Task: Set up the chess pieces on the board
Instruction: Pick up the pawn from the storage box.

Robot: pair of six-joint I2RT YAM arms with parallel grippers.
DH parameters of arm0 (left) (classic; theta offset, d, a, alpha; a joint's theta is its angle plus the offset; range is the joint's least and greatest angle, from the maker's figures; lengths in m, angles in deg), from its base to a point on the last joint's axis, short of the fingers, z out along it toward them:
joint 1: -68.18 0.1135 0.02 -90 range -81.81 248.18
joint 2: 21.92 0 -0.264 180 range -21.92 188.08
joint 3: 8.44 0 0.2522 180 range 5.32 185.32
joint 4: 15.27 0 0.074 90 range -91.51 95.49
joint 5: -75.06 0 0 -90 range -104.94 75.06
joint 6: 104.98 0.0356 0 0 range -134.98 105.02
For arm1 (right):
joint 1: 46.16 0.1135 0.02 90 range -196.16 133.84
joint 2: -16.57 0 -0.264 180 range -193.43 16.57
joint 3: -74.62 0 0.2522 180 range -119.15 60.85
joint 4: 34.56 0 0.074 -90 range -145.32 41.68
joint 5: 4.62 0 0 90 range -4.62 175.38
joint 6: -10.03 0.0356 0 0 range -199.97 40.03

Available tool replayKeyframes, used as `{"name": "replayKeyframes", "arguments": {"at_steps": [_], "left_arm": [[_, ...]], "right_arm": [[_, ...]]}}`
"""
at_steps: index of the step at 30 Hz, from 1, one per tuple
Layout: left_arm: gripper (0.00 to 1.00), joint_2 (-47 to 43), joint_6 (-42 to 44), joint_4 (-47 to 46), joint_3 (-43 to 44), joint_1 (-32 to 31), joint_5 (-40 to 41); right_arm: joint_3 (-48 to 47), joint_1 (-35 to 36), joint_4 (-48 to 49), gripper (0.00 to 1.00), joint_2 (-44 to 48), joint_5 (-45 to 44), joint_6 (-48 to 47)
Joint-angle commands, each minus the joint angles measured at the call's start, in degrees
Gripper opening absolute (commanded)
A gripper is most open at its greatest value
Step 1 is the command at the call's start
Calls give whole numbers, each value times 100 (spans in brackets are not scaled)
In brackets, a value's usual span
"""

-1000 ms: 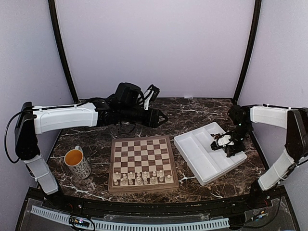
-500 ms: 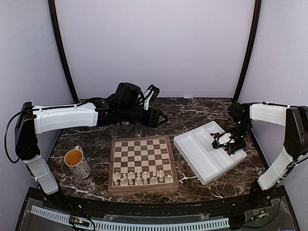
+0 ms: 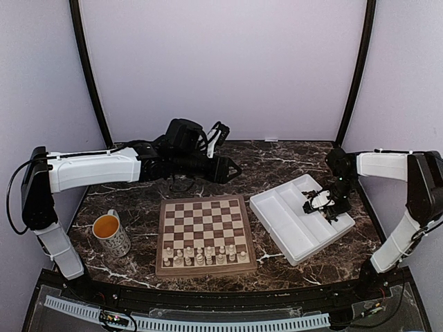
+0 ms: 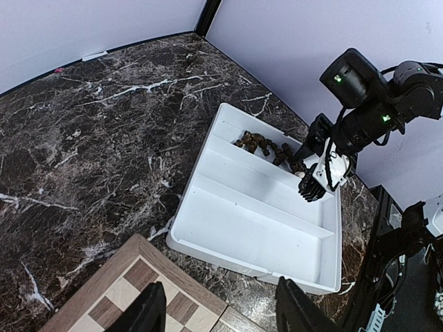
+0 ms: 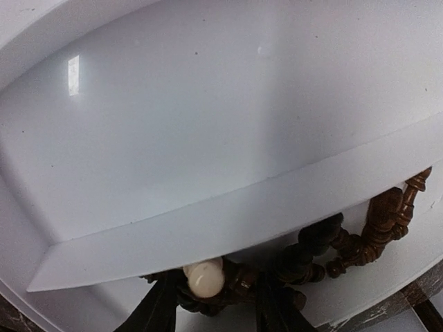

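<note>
The board (image 3: 203, 225) lies in the middle of the table, with cream chess pieces (image 3: 204, 256) standing on its two near rows. My left gripper (image 3: 232, 168) hovers open and empty behind the board; in the left wrist view its fingertips (image 4: 149, 311) frame a board edge (image 4: 131, 294). My right gripper (image 3: 318, 204) is low in the far compartment of the white tray (image 3: 291, 228). It is open, its fingers (image 5: 159, 304) straddling a pile of dark brown pieces (image 5: 377, 228) with one cream piece (image 5: 205, 277) between them. The same dark pile (image 4: 266, 145) shows in the left wrist view.
A patterned mug (image 3: 112, 234) with an orange inside stands left of the board. The tray's two nearer compartments (image 4: 263, 221) hold nothing. The tray's divider wall (image 5: 228, 214) runs just in front of the right fingers. The far board rows (image 3: 203, 207) carry no pieces.
My right gripper has shifted a little left and toward the back inside the tray's far compartment. The left arm has not moved.
</note>
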Motion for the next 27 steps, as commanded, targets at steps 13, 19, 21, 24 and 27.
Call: {"name": "replayKeyframes", "arguments": {"at_steps": [13,19,21,24,27], "left_arm": [[56,-83,-94,-148,15,25,-80],[56,-49,-88,-212,-23,25,-96],[56,-52,-97,-220,-23,24,-115],[56,-66,-79,-193,-28,22,-113],[56,-69,-65,-200,-32,26,-101]], "right_arm": [[-483,-84,-468,40,-643,993,523],[-558,-194,-657,41,-851,1480,624],[-539,-202,-651,38,-866,1589,676],[-555,-265,-691,34,-774,1728,717],[-609,-368,-765,32,-607,1894,712]]}}
